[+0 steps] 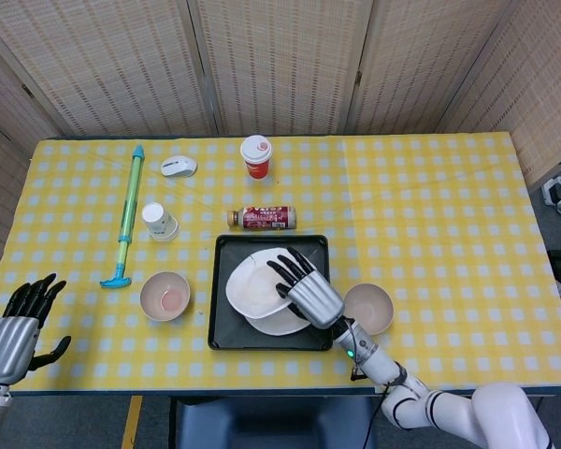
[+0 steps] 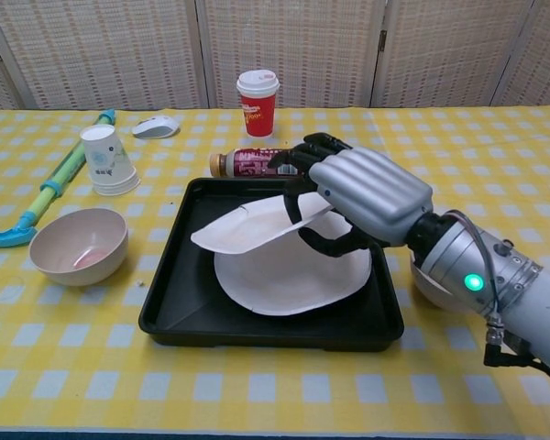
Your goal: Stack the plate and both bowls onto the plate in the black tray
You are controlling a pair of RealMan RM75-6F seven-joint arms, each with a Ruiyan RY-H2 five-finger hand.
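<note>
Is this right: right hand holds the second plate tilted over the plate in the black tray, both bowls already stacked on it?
Not the bowls. Head view shows one bowl left of the black tray, the other bowl right of it, both on the table. The right hand does hold the second plate tilted over the tray's plate.

Glossy black plastic tray point(image 2: 165, 316); matt white plates point(image 2: 284, 275); metallic-grey right hand point(image 2: 367, 197); checked cloth w/ slight sheen point(image 2: 73, 367).

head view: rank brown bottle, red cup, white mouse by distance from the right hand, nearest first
From the right hand, over the black tray:
1. Brown bottle, lying just beyond the tray's far edge.
2. Red cup, farther back, slightly left.
3. White mouse, far left, beside the green pump.
</note>
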